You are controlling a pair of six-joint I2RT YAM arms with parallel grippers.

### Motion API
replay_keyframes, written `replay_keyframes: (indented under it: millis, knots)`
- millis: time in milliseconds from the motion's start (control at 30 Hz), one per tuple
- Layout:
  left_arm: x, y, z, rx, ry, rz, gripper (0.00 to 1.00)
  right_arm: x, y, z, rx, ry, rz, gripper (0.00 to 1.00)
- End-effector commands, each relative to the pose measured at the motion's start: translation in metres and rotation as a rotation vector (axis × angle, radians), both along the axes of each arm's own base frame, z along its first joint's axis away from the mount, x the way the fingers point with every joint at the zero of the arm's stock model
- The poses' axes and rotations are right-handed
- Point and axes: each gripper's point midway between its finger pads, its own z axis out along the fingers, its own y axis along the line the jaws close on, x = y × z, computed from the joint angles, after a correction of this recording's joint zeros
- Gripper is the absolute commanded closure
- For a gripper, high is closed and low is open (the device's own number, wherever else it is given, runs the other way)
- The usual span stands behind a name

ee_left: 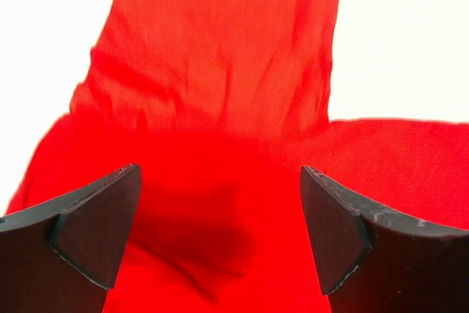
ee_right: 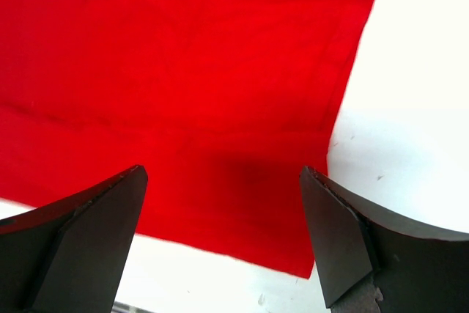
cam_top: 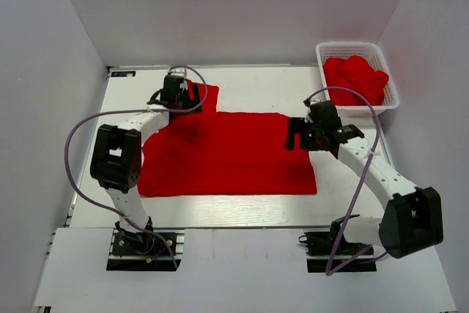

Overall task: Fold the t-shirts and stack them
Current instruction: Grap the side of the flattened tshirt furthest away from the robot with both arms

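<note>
While one t-shirt (cam_top: 227, 155) lies spread on the table (cam_top: 256, 91), other t-shirts (cam_top: 355, 75) sit crumpled in the basket (cam_top: 350, 45); nothing is stacked yet; left gripper (ee_left: 220, 210) and right gripper (ee_right: 223, 210) both gape, empty.

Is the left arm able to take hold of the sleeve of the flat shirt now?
Probably yes. The left gripper is open right over the base of the sleeve of the shirt, and nothing else lies on the cloth there.
</note>
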Motion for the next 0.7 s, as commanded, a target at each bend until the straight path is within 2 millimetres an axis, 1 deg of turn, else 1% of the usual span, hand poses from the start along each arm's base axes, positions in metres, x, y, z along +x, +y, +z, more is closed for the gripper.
replay_keyframes:
  millis: [0, 33, 67, 100, 133, 167, 200, 233, 267, 300, 333, 367, 400, 433, 467, 500, 567, 600, 667]
  knots:
    - [0.026, 0.011, 0.025, 0.039, -0.025, 0.033, 0.01, 0.037, -0.005, 0.027, -0.008, -0.104, -0.094, 0.10]
    - [0.032, 0.014, 0.027, 0.039, -0.023, 0.042, 0.01, 0.043, -0.003, 0.027, -0.014, -0.103, -0.102, 0.10]
    - [0.046, 0.017, 0.043, 0.031, -0.057, 0.054, 0.01, 0.046, -0.003, 0.028, -0.004, -0.101, -0.129, 0.10]
    - [0.052, 0.016, 0.045, 0.031, -0.059, 0.054, 0.01, 0.052, -0.006, 0.025, -0.023, -0.099, -0.152, 0.10]
    - [0.064, 0.020, 0.048, 0.031, -0.059, 0.066, 0.01, 0.062, -0.004, 0.032, -0.021, -0.113, -0.164, 0.10]
    - [0.072, 0.026, 0.049, 0.032, -0.057, 0.080, 0.01, 0.065, -0.004, 0.033, -0.018, -0.116, -0.180, 0.10]
    - [0.074, 0.023, 0.045, 0.029, -0.032, 0.069, 0.01, 0.071, -0.005, 0.033, -0.029, -0.114, -0.187, 0.10]
    - [0.092, 0.025, 0.043, 0.029, -0.035, 0.065, 0.01, 0.077, -0.004, 0.034, -0.033, -0.119, -0.189, 0.10]
    - [0.100, 0.028, 0.041, 0.023, -0.032, 0.067, 0.01, 0.080, -0.005, 0.031, -0.042, -0.112, -0.195, 0.10]
    - [0.107, 0.024, 0.037, 0.022, -0.025, 0.043, 0.01, 0.085, -0.004, 0.035, -0.040, -0.121, -0.196, 0.10]
    - [0.123, 0.024, 0.051, 0.011, -0.062, 0.028, 0.01, 0.088, -0.002, 0.037, -0.038, -0.125, -0.195, 0.10]
    - [0.133, 0.020, 0.028, 0.015, -0.036, 0.011, 0.01, 0.091, -0.003, 0.031, -0.048, -0.111, -0.196, 0.10]
    - [0.140, 0.023, 0.023, 0.002, -0.029, 0.005, 0.01, 0.094, -0.002, 0.036, -0.044, -0.121, -0.194, 0.10]
    - [0.154, 0.019, 0.034, 0.001, -0.070, -0.017, 0.01, 0.095, -0.002, 0.037, -0.044, -0.119, -0.196, 0.10]
    - [0.160, 0.018, 0.030, 0.001, -0.073, -0.017, 0.01, 0.098, -0.003, 0.031, -0.050, -0.107, -0.200, 0.10]
    - [0.175, 0.024, 0.023, 0.014, -0.100, -0.018, 0.01, 0.099, -0.002, 0.032, -0.046, -0.108, -0.196, 0.10]
    - [0.188, 0.025, 0.016, 0.036, -0.129, -0.022, 0.01, 0.101, -0.002, 0.027, -0.052, -0.096, -0.193, 0.10]
    - [0.193, 0.027, 0.002, 0.051, -0.129, -0.018, 0.01, 0.102, -0.002, 0.025, -0.052, -0.091, -0.195, 0.10]
    - [0.208, 0.027, 0.004, 0.051, -0.184, -0.007, 0.01, 0.103, 0.000, 0.022, -0.043, -0.080, -0.192, 0.10]
